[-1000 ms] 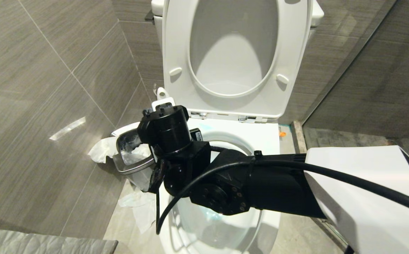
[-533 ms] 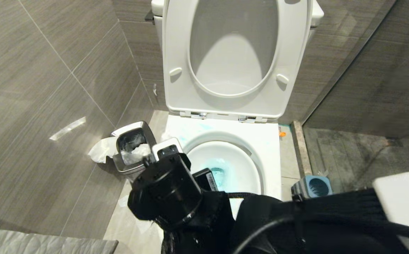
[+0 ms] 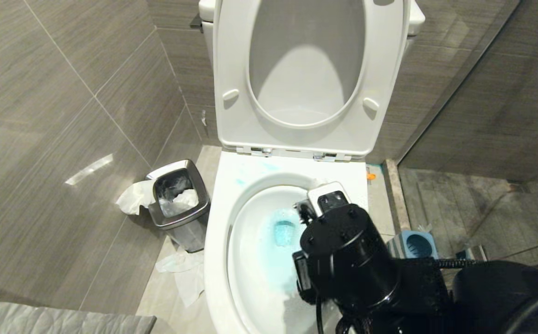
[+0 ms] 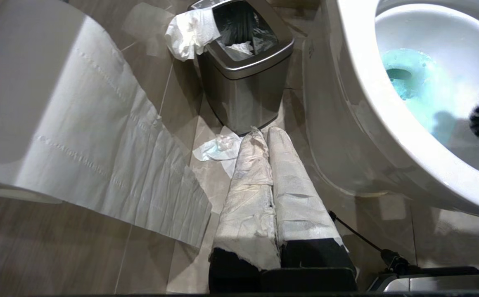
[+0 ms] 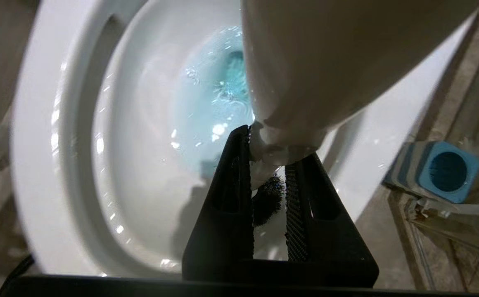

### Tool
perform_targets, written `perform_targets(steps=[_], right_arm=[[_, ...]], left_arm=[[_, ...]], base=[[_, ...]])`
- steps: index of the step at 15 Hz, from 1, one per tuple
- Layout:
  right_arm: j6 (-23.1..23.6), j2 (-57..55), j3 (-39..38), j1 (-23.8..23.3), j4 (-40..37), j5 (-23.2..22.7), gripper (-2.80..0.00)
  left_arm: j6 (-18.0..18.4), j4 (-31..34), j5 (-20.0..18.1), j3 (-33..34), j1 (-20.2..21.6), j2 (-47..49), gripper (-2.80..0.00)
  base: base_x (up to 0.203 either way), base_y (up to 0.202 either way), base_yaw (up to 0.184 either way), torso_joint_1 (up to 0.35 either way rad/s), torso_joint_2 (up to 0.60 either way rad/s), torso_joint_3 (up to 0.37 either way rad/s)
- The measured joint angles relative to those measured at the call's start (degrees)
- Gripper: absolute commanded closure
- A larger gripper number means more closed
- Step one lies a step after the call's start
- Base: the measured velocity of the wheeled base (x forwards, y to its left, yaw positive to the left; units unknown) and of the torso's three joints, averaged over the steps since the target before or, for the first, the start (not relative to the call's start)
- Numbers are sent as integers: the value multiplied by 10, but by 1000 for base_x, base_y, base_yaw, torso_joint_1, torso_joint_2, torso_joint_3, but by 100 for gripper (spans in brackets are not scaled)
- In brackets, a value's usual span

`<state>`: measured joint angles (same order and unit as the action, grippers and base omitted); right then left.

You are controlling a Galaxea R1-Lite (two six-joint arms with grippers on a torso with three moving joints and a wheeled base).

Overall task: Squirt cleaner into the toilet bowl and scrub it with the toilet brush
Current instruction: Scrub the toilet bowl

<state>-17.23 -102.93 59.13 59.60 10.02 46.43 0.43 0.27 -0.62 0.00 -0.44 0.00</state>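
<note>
Your right gripper (image 5: 268,173) is clamped on the brush (image 5: 305,82), bristles low at the bowl's (image 3: 215,241) near-right wall. Sweep through the cleaner (image 3: 284,229) pooled mid-basin, keeping the bristles pressed on porcelain. Left gripper (image 4: 270,173) is closed, empty, by the bin (image 4: 243,82).

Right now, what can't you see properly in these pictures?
- Head view: the right gripper and the toilet brush are hidden behind the black arm.
- Left wrist view: brush bristles cut off by the picture's edge.
- Right wrist view: brush handle, too near, blocks part of the toilet bowl.
</note>
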Motion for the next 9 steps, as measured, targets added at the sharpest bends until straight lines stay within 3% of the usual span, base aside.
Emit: perform_targets(steps=[5,9], right_arm=[[12,-48,73,-114,33,13,0],[31,-127,204,-142,36,18,0]], left_arm=[[0,0,1,0,0,0,0],[0,0,1,0,0,0,0]], base=[[0,0,0,0,0,0],[0,0,0,0,0,0]])
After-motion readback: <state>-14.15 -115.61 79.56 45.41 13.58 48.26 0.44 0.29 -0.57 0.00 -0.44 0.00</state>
